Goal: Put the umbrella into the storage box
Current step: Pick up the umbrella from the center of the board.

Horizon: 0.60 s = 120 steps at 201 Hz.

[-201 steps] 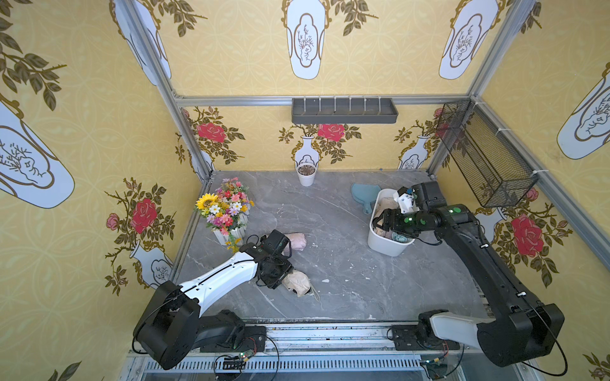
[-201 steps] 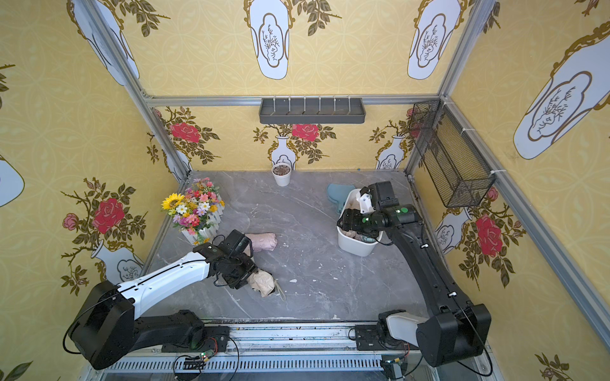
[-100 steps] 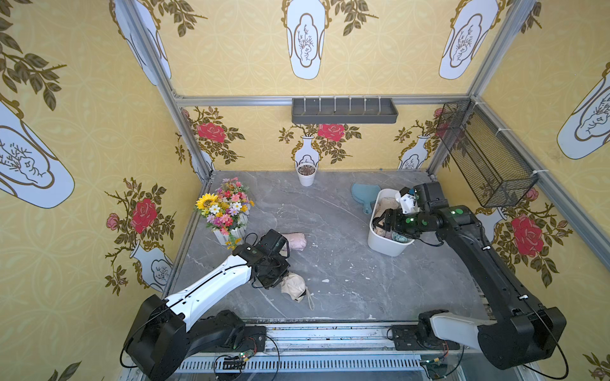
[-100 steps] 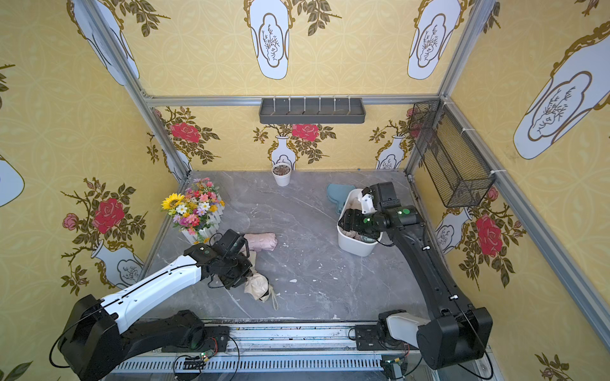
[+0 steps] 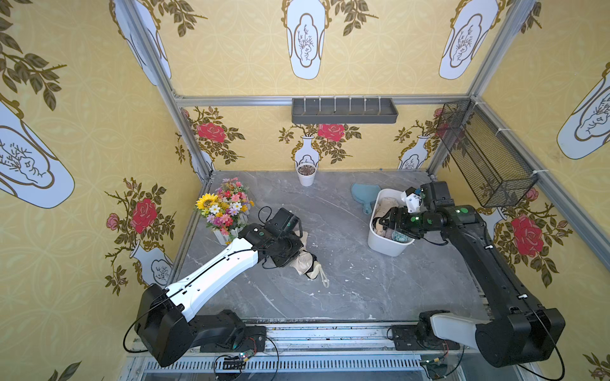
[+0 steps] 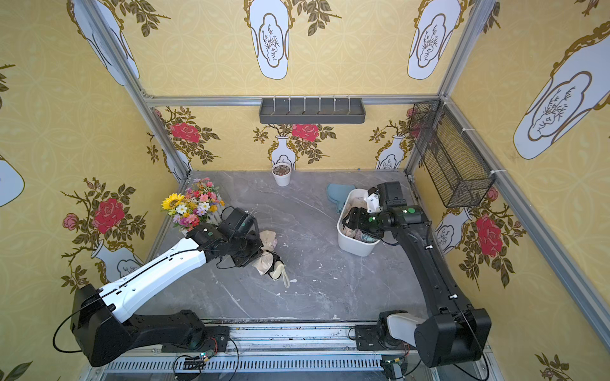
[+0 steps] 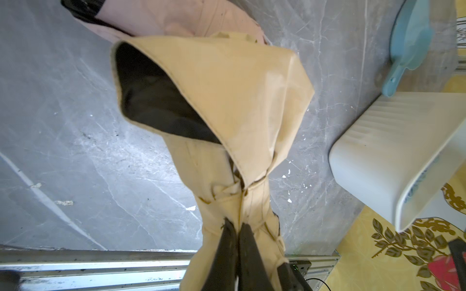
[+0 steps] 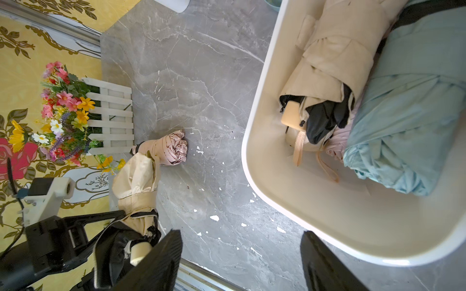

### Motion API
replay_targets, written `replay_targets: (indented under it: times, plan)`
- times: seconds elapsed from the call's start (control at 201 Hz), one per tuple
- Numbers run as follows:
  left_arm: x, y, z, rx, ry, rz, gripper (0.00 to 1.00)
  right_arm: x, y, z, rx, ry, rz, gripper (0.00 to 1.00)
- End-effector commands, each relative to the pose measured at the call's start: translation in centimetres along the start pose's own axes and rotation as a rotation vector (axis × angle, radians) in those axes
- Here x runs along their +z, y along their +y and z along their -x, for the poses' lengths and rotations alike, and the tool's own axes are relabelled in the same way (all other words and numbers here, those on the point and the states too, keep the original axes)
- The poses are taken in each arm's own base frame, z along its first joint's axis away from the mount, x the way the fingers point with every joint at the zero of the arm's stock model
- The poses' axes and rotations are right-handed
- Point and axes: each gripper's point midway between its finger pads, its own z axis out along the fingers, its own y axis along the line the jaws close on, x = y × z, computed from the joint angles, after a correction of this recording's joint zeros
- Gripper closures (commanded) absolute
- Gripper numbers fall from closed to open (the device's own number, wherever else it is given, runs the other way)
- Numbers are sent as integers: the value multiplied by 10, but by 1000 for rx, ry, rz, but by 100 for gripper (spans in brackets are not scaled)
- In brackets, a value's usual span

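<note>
We see the left pincer (image 7: 237, 230) pressed together on the beige umbrella (image 5: 305, 260) a little left of the tabletop's (image 5: 346, 290) middle — long axis roughly front-to-back, strap end frontward. The storage box (image 5: 384, 245) lies rightward, by the right edge. The right pincer (image 8: 242, 235) is spread and empty over the box's front end — its wrist view shows folded umbrellas (image 8: 327, 63) inside, mostly hidden from above.

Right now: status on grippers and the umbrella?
Left gripper shut on beige umbrella, not yet in storage box. Right gripper open over the box, possibly in the way. Pink umbrella alongside.
</note>
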Motion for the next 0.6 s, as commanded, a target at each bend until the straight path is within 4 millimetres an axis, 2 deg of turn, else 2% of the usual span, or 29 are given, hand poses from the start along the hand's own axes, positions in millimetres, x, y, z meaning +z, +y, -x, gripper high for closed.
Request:
replay_targets:
  times: [0.0, 0.154, 0.279, 0.443, 0.592]
  plan:
    - [19, -2, -3, 36, 21, -24, 94, 0, 4, -5, -7, 20, 22, 22]
    - [47, -17, -4, 111, 27, -18, 98, 4, 6, -10, -28, 46, 16, 24]
    - [62, -49, -10, 186, 41, -21, 100, 3, 5, -10, -35, 44, 7, 24]
    - [66, -98, -17, 267, 41, -51, 100, 1, 4, -9, -45, 42, -7, 24]
    - [57, -128, -19, 310, 27, -80, 100, -5, -2, -7, -32, 20, -33, 24]
